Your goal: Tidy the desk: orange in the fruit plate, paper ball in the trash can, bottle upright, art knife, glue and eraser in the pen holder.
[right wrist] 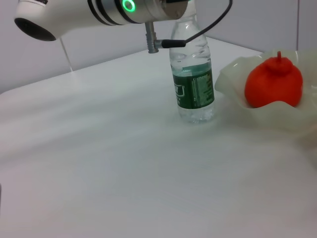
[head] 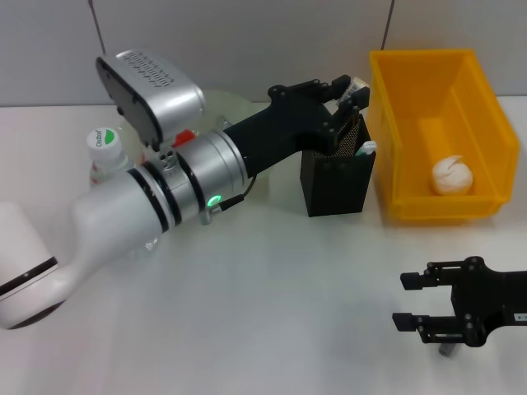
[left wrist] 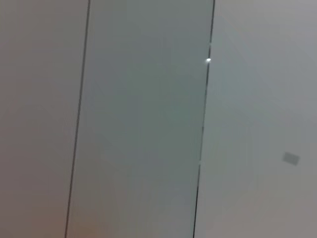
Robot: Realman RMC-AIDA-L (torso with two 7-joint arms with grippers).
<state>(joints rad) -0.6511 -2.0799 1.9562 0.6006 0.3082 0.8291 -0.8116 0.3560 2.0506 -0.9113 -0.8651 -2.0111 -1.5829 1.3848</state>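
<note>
Green lettering on the white cap of the bottle, too small to read; green label with white print on its body, also unreadable. Standing upright on the table at far left, beside the fruit plate with the orange in it. Left gripper reaching over the pen holder, jaws clenched on a small pale item, possibly the eraser, just above the holder's far rim. Paper ball lying inside the trash can at far right. Right gripper parked low at near right, jaws released, nothing between them.
</note>
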